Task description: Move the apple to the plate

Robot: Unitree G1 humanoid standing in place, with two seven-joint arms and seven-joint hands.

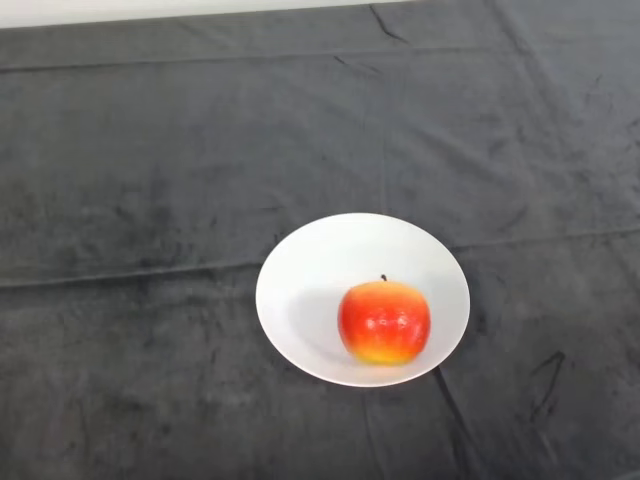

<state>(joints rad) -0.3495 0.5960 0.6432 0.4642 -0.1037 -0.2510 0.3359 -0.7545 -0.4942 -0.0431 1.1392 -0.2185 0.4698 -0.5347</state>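
Dark cloth (150,200) lay beneath the plate (310,270); the apple (384,321) sat upright toward five o'clock, seemingly delivered; no hand showed.

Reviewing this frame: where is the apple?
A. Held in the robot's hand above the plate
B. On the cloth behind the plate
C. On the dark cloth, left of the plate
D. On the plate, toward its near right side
D. The apple sits upright, stem up, inside the white plate, near its front right rim; no hand shows in the head view.
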